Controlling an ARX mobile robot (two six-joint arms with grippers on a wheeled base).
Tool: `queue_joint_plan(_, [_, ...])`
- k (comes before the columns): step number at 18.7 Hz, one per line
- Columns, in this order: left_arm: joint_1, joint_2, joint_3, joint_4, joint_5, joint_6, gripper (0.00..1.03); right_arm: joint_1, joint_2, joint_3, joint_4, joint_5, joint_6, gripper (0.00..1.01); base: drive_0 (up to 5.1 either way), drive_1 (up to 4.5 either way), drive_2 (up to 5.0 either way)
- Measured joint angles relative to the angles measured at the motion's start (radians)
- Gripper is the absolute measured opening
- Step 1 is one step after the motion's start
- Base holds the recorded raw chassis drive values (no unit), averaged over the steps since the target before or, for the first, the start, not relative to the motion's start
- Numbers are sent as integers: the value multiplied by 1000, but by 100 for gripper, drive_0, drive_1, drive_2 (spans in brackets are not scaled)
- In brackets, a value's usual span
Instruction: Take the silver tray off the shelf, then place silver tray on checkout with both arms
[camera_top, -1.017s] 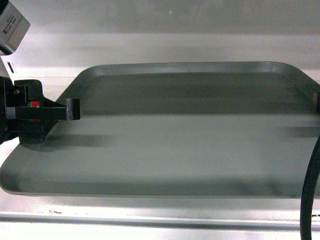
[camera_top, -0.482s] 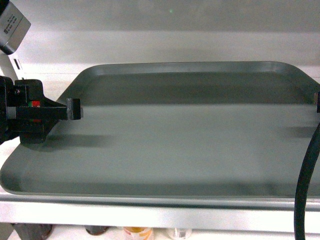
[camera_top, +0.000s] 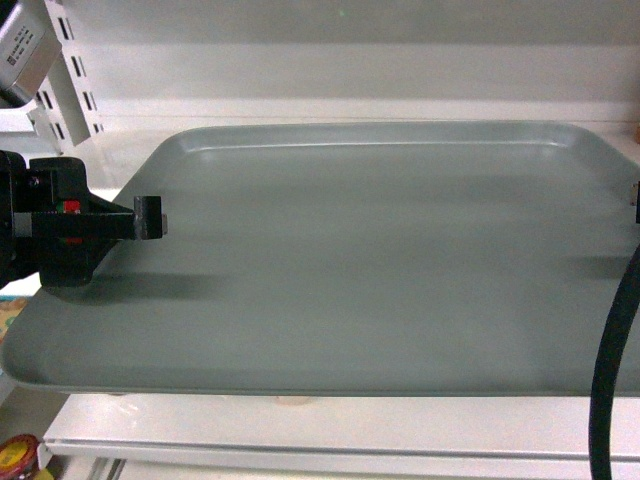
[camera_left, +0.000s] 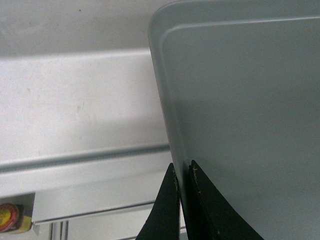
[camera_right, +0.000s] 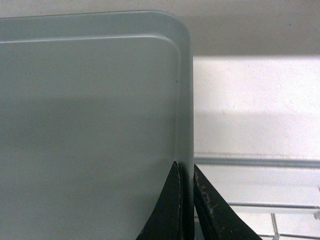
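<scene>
The silver tray (camera_top: 380, 270) fills the head view, held level above the shelf (camera_top: 300, 430), whose pale board and shiny lip show under the tray's near edge. My left gripper (camera_top: 150, 218) is shut on the tray's left rim. In the left wrist view the left gripper (camera_left: 182, 167) pinches the rim of the tray (camera_left: 240, 100) between both fingers, with the shelf (camera_left: 75, 110) beyond. My right gripper (camera_right: 185, 167) is shut on the right rim of the tray (camera_right: 90, 110), and only its tip (camera_top: 635, 200) shows at the head view's edge. The checkout is out of view.
A thick black cable (camera_top: 615, 370) hangs down on the right. A slotted upright (camera_top: 75, 70) and the shelf's back wall stand behind the tray. A yellow and red item (camera_top: 15, 455) sits low on the left. A white board lies below the shelf on the right.
The tray has stayed at the same height, and bare shelf now shows beneath its near edge. Both grippers have kept their hold on the rims.
</scene>
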Motion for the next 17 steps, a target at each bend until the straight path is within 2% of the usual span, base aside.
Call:
queue_joint_plan(4, [2, -2, 0, 1, 0, 2, 3, 0, 0, 2, 3, -2, 0, 3, 12, -259, 283])
queue_joint_plan(17, [2, -3, 1, 0, -1, 6, 3, 0, 0, 4, 1, 3, 0, 3, 4, -430, 437])
